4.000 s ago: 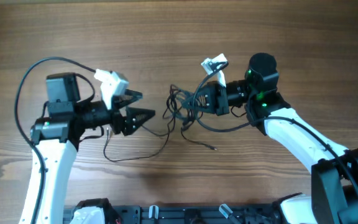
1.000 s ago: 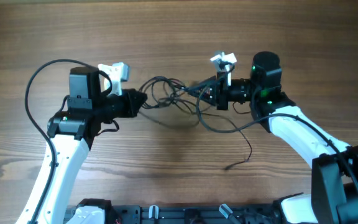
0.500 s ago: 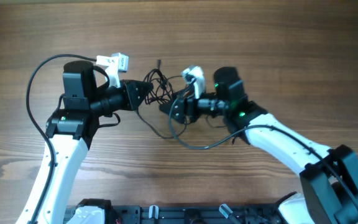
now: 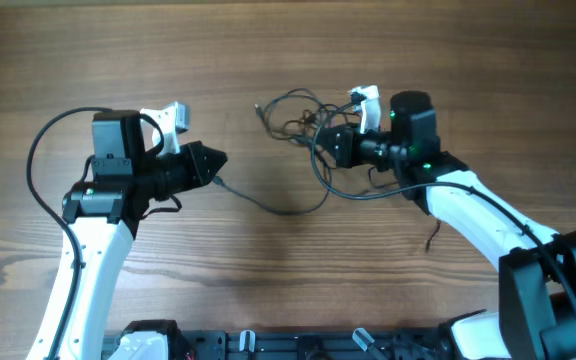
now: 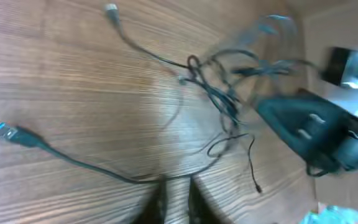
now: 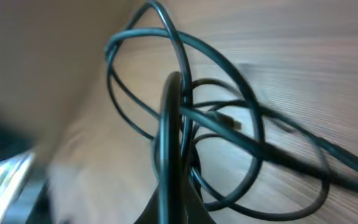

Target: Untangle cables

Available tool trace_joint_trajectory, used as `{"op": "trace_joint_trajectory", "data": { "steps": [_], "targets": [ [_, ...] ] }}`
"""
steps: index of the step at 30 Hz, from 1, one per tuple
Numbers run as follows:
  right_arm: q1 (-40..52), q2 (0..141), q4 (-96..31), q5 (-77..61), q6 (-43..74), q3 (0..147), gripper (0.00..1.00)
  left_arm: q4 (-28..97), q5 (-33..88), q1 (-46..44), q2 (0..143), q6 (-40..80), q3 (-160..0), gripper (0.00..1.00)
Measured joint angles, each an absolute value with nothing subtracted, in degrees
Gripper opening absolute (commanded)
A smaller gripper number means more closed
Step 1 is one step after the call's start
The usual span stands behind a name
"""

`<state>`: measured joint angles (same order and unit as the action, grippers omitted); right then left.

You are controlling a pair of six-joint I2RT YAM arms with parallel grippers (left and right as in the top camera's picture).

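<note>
The cables form a loose dark tangle point(image 4: 298, 115) right of centre in the overhead view. My right gripper point(image 4: 334, 146) is shut on the cables, and in the right wrist view their loops point(image 6: 229, 124) wrap round its closed fingers point(image 6: 173, 124). One strand point(image 4: 268, 208) trails from the tangle across the wood to just below my left gripper point(image 4: 220, 160). In the left wrist view that strand point(image 5: 92, 168) crosses just ahead of the left gripper point(image 5: 178, 199). The jaws stand a narrow gap apart with bare wood between them. The strand's blue plug point(image 5: 5, 132) lies at the left.
A white-tipped cable end point(image 5: 110, 9) lies on the wooden table point(image 4: 288, 290) beyond the tangle. Another thin strand point(image 4: 433, 238) lies near the right arm's white link point(image 4: 478, 215). Thicker black arm cables loop beside each arm. A dark rail point(image 4: 298, 345) runs along the near edge.
The right gripper has carried the tangle to the right and the left arm has drawn back left. The left jaws have nearly closed, and one strand now lies on the table.
</note>
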<state>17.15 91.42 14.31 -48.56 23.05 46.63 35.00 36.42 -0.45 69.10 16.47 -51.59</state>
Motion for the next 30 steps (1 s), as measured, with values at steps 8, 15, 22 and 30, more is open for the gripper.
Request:
{"op": "trace_joint_trajectory", "data": {
  "steps": [8, 15, 22, 30],
  "targets": [
    [19.16, 91.18, 22.81, -84.95, 12.16, 46.7, 0.04, 28.86, 43.07, -0.45, 69.1, 16.21, -51.59, 0.35],
    [19.14, 91.18, 22.81, -78.06, 14.92, 46.68, 0.04, 34.11, 44.95, -0.45, 69.1, 15.77, -51.59, 0.58],
    [19.14, 91.18, 22.81, -75.55, 15.2, 46.68, 0.04, 41.65, 45.15, -0.45, 69.78, 33.43, -51.59, 0.66],
    [19.14, 91.18, 22.79, -75.07, 15.33, 46.68, 0.04, 40.73, 47.79, -0.45, 74.46, 52.77, -51.59, 0.46]
  ]
}}
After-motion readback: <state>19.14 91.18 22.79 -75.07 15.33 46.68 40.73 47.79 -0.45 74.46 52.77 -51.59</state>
